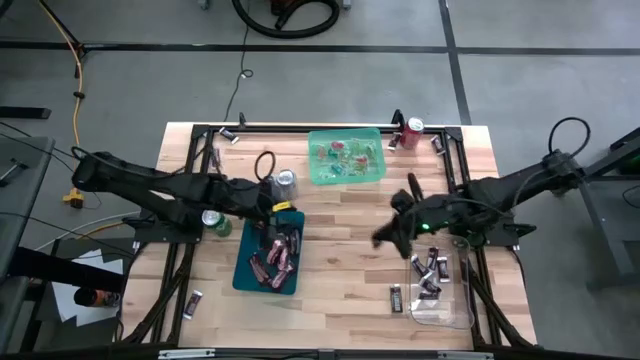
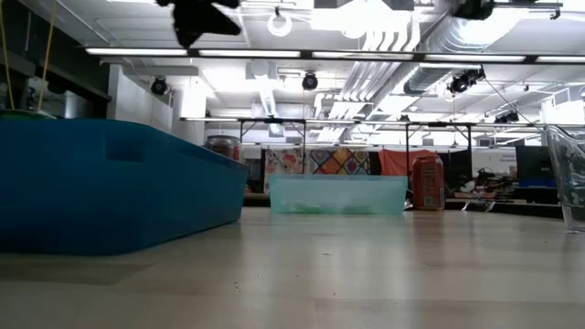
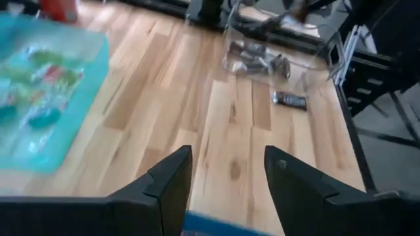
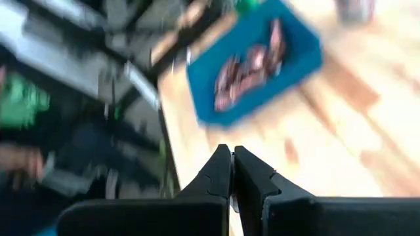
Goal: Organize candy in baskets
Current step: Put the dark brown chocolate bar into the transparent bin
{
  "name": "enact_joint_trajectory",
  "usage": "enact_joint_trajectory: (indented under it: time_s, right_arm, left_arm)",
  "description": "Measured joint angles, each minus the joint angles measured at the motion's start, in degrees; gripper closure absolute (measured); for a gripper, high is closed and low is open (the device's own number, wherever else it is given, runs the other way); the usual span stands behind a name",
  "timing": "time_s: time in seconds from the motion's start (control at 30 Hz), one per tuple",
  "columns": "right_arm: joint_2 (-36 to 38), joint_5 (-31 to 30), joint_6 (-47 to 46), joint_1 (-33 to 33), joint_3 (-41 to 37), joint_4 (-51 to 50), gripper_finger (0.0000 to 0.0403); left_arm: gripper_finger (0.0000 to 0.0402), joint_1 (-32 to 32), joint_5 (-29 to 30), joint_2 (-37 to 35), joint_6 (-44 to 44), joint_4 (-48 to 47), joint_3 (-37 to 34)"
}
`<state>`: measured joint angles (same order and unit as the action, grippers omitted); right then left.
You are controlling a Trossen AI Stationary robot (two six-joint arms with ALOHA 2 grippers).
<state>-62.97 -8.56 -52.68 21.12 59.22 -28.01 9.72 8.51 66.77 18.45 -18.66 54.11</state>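
The dark teal basket [image 1: 268, 255] holds maroon and pinkish bars [image 4: 249, 62]. Green and red pieces lie in the light green basket [image 1: 345, 157] at the far middle. The clear basket [image 1: 440, 290] at the near right holds dark bars [image 3: 252, 60]. One dark bar [image 1: 396, 297] lies loose on the table beside it. My left gripper [image 3: 228, 160] hangs open over the teal basket's far end [image 1: 272, 207], with nothing between its fingers. My right gripper [image 4: 232, 152] is shut with nothing visible in it, above bare table between the teal and clear baskets [image 1: 383, 240].
A silver can [image 1: 285, 183] and a green can [image 1: 215, 222] stand by the teal basket, and a red can [image 1: 412, 130] stands by the light green one. Loose candies lie at the near left [image 1: 193, 303], far left [image 1: 228, 133] and far right [image 1: 437, 143].
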Motion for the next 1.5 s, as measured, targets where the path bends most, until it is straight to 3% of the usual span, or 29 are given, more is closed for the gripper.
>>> enact_joint_trajectory:
  time_s: [0.13, 0.4, 0.53, 0.63, 0.73, 0.97, 1.07, 1.2, 1.3, 1.4, 1.5]
  right_arm:
    - [2.38, 4.61, -5.25, 7.16, 0.0, -8.41, 0.0402]
    - [1.14, 4.62, -29.58, 26.15, -0.04, -24.96, 0.0402]
    - [-1.88, 4.19, -42.14, 30.9, -0.04, -30.73, 0.0402]
    - [-4.23, 6.07, -46.02, 31.15, -0.05, -35.43, 0.0397]
    - [-5.41, 8.03, -44.9, 29.8, -0.07, -37.1, 0.0363]
    - [-4.83, 12.97, -38.16, 26.87, -0.07, -35.13, 0.0216]
    - [-4.2, 15.58, -35.17, 25.65, -0.07, -32.21, 0.0172]
    - [-3.55, 8.32, -30.94, 22.17, -0.07, -18.28, 0.0152]
    - [-4.84, 3.9, -21.66, 17.25, 0.05, -4.03, 0.0151]
    - [-9.84, 9.75, -11.91, 11.34, 0.95, 2.07, 0.0151]
    - [-17.46, 19.58, -1.79, 7.57, 6.5, -5.13, 0.0151]
  left_arm:
    - [0.0222, 0.84, 0.61, -3.84, 3.38, 1.21, -3.13]
    - [0.0222, 2.41, 3.99, -8.45, 10.68, 16.69, -13.94]
    - [0.0222, 2.45, 4.24, -8.66, 11.48, 19.14, -14.67]
    - [0.0222, 2.45, 4.15, -8.62, 11.44, 19.44, -14.67]
    - [0.0222, 2.45, 4.13, -8.62, 11.38, 19.44, -14.67]
    - [0.0222, 2.45, 4.08, -9.48, 8.91, 19.18, -14.37]
    - [0.0222, 2.45, 3.64, -10.86, 7.85, 18.79, -13.09]
    - [0.0222, 2.45, 3.52, -13.96, 6.87, 18.58, -11.14]
    - [0.0222, 2.45, 3.52, -16.07, 6.85, 18.57, -10.82]
    - [0.0222, 2.44, 3.5, -17.78, 6.87, 18.49, -10.82]
    - [0.0222, 2.43, 3.47, -18.62, 6.85, 18.15, -10.82]
